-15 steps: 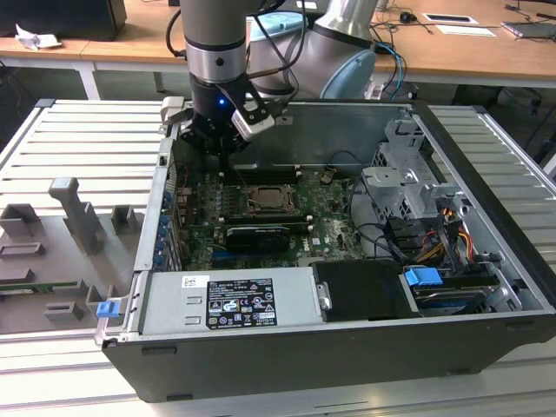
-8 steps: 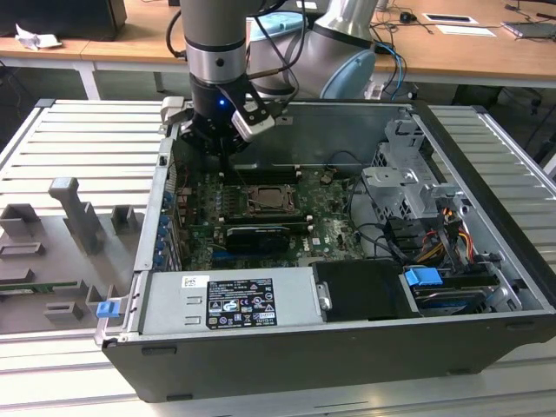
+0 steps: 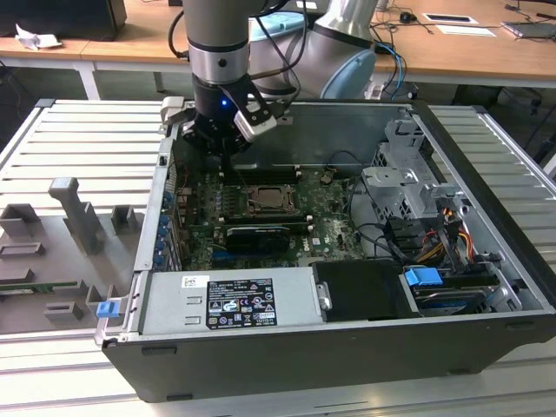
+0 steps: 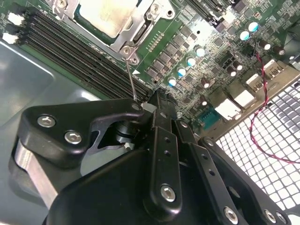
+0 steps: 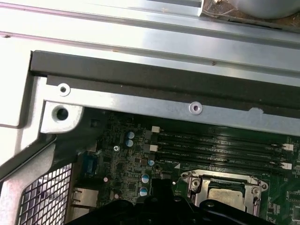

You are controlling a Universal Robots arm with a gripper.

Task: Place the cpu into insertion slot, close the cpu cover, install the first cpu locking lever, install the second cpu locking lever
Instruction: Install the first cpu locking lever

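Beside insertion slot (image 3: 265, 198) | gripper (image 4: 151, 102) jaws closed beside cpu locking lever (image 4: 131, 77) | stiff, springy wire, likely slippery; best held near free end

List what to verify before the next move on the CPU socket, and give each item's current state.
1. cpu lying flat in its socket: ok.
2. cpu cover down around the chip: ok.
3. hand shut on the free end of the locking lever: not ok, it is shut on nothing beside the lever.
4. Lever latched down: not ok, it stands raised off the board.
5. Hand held above the memory slots, not touching them: ok.
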